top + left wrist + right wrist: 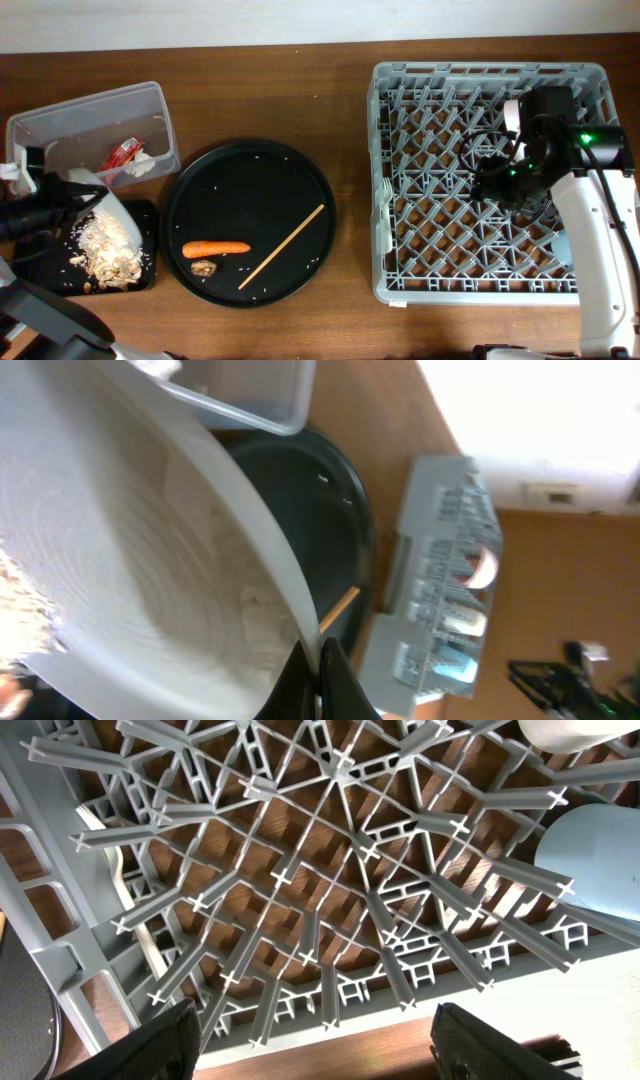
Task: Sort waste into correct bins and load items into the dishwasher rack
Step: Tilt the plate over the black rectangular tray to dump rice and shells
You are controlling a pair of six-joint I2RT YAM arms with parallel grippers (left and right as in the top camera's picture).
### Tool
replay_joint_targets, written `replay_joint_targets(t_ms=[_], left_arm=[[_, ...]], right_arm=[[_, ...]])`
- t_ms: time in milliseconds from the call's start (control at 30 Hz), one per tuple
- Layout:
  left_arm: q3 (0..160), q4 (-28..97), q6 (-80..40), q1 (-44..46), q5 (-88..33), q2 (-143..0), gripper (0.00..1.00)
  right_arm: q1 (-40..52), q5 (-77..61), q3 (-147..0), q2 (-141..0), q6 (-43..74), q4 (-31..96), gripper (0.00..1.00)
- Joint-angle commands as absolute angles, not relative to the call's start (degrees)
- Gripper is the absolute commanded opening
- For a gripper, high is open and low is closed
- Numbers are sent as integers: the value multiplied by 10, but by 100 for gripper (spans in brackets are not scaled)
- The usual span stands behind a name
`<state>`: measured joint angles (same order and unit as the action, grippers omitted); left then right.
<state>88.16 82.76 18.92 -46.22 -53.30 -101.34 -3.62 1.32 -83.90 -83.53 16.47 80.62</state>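
Overhead, the large square grey plastic dishwasher rack [480, 72] fills the bench's [300, 80] three o'clock side. The right pincer [320, 1030] hangs above it, open and empty, probably awaiting dishes. At nine o'clock the left pincer [320, 675], closed tight on the round white plate [130, 560], tips it so beige food scraps [110, 250] fall onto the shallow black rectangular tray [146, 225]. An orange carrot [215, 248] and thin wooden chopstick [282, 246] wait around seven to eight o'clock.

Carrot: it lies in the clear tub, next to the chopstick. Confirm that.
Wrong place. The carrot lies on the round black tray, not in the clear tub; the overhead view shows it. It is next to the chopstick, as you said.
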Motion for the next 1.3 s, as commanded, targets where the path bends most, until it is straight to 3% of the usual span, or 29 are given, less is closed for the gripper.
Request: replay_joint_targets(t_ms=[0,133,333,500,600,700,767,833,867,1133,1267], left_arm=[[880,828,248,-469,-608,-1003,0],[880,804,179,-479,-570,-1004,0],[880,846,230,-490,-632,-1008,0],[880,824,162,-492,-560,-1013,0],[880,843,239,-493,-620,-1013,0],[880,837,183,-493,-555,-1013,0],[880,867,306,-493,-654,-1013,0],[880,853,221,-494,-626,-1015,0],[880,873,289,-494,-653,-1014,0],[880,858,225,-511,-609,-1019,0],[880,910,335,-493,-678,-1018,0]], right_arm=[[-38,22,-845,-834,165,807,77],[-38,23,-845,-834,163,808,77],[-38,23,-845,-834,163,808,77],[-38,23,-845,-834,163,808,77],[-38,23,-845,-834,163,808,77],[-38,23,-845,-834,163,808,77],[-38,23,-845,-834,163,808,77],[-38,23,-845,-834,163,809,77],[-38,23,-845,-834,163,811,77],[-38,23,-845,-834,163,811,77],[-38,22,-845,-834,163,811,77]])
